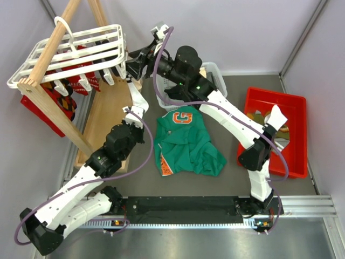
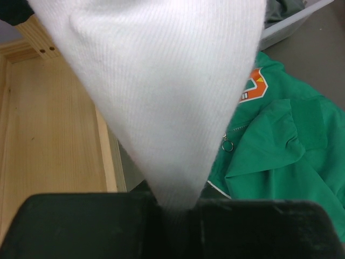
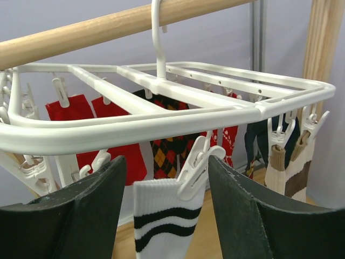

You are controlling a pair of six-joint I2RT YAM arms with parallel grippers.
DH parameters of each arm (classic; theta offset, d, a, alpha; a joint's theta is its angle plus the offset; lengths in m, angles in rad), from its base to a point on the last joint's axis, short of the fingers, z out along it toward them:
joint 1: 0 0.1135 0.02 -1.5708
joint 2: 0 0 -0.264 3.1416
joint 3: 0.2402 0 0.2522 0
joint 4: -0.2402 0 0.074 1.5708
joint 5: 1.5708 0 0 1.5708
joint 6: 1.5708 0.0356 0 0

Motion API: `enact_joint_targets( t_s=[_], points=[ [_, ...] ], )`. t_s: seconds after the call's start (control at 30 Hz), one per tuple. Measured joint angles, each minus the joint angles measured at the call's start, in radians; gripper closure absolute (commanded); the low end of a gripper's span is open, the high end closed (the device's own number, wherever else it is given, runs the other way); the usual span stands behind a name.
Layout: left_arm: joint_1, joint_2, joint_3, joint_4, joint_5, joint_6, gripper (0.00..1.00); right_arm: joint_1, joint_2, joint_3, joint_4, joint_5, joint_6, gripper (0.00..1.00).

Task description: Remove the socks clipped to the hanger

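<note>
The top view shows the whole table. There are two arms, one white hanger (image 1: 70,51) at 10 o'clock and one green shirt (image 1: 186,143) in the middle. There is also one red tub (image 1: 277,94) at 3 o'clock and one pale basket (image 1: 218,73) at 1 o'clock. The hanger sits flat in the air, and its long side runs from 8 o'clock up to 2 o'clock.

Only the right wrist view looks under the hanger (image 3: 161,116). Its hook (image 3: 157,38) goes over a wooden bar (image 3: 108,27). The socks (image 3: 124,151) hang straight down from clips, their long way running from 12 to 6 o'clock. I count about eight: two plain red, one with diamonds, one banded sock (image 3: 161,216) in white and black, one red patterned, one dark and two brown-and-cream. The ones at the back are hard to make out. The right gripper (image 3: 166,164) is spread wide, with one finger on each side of the banded sock and its clip (image 3: 194,167). It is not squeezing them.

Only the left wrist view shows the left gripper (image 2: 178,208) up close. It is pinched tight on the thin end of a white sock (image 2: 161,81) at 6 o'clock, and the sock gets wider toward 12 o'clock. In the top view this white sock (image 1: 137,97) runs from the left gripper (image 1: 133,112) up toward the hanger's near corner. The right gripper (image 1: 132,65) is there too. It may be the same as the banded sock, but I cannot be sure.
</note>
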Motion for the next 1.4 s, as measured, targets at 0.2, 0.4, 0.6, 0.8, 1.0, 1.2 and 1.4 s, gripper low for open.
enact_joint_targets(
  t_s=[0.2, 0.4, 0.6, 0.8, 1.0, 1.2, 1.4],
  points=[
    [0.0, 0.017, 0.0, -0.001, -0.005, 0.0, 1.0, 0.016, -0.001, -0.008, 0.002, 0.005, 0.009, 0.37],
    [0.0, 0.017, 0.0, -0.001, -0.007, 0.001, 1.0, 0.05, -0.001, -0.004, -0.055, 0.134, -0.037, 0.36],
    [0.0, 0.031, 0.007, -0.001, -0.007, 0.001, 1.0, 0.096, -0.001, 0.009, -0.106, 0.322, -0.129, 0.35],
    [0.0, 0.035, 0.01, -0.001, -0.007, 0.0, 1.0, 0.116, 0.0, 0.041, -0.126, 0.442, -0.192, 0.34],
    [0.0, 0.047, 0.019, 0.001, -0.007, 0.0, 1.0, 0.117, 0.015, 0.092, -0.119, 0.482, -0.211, 0.34],
    [0.0, 0.075, 0.029, 0.012, -0.008, 0.001, 1.0, 0.118, 0.033, 0.093, -0.119, 0.487, -0.217, 0.34],
    [0.0, 0.085, 0.029, 0.017, -0.007, 0.001, 1.0, 0.118, 0.049, 0.093, -0.127, 0.471, -0.224, 0.35]
  ],
)
